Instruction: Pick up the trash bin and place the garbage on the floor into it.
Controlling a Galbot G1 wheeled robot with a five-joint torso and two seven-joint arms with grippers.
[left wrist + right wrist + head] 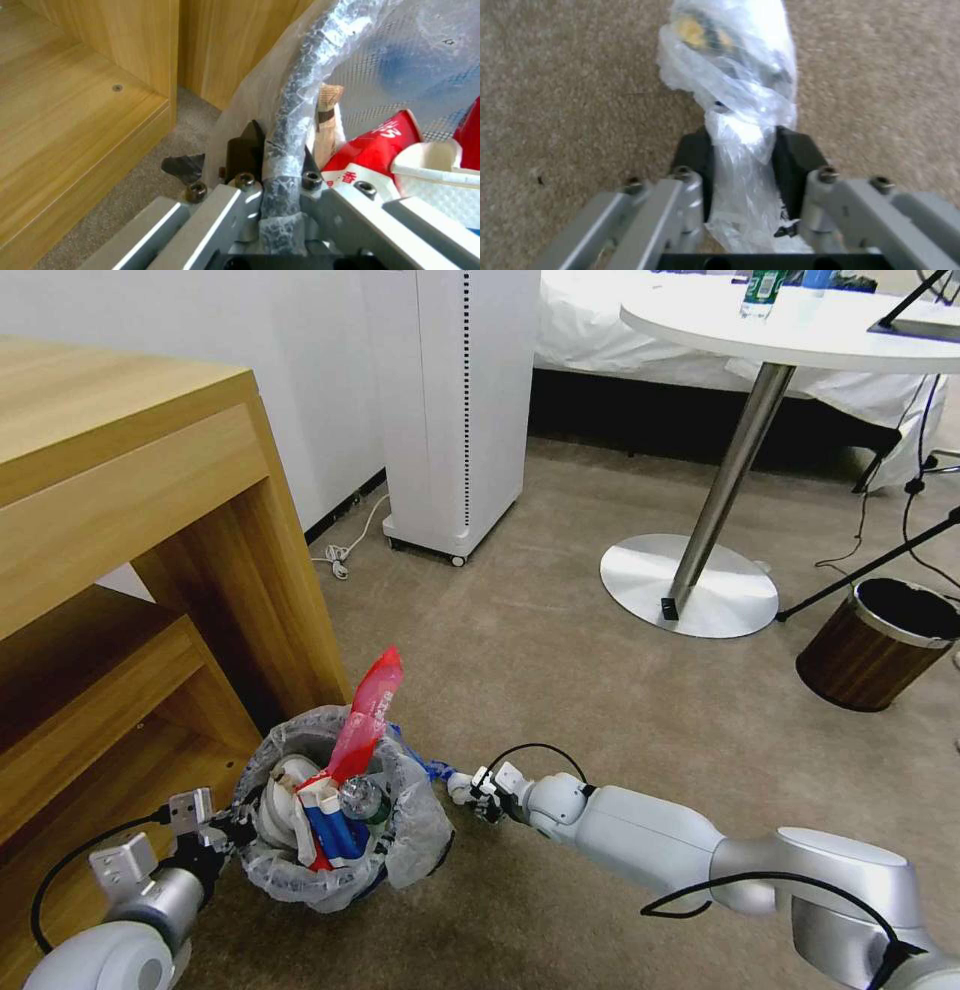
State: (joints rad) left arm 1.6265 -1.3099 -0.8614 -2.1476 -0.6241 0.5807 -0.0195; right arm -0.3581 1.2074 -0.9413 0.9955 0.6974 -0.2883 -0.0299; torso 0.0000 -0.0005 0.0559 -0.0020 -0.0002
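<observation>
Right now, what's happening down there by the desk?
The left hand is clamped on the rim of the trash bin, which sits on the carpet beside the wooden desk. The bin is stuffed with garbage: a red wrapper, a carton, a bottle. The right hand is closing on a crumpled clear plastic wrapper, just beside the bin. A brown wood-grain bin stands off near the round table.
</observation>
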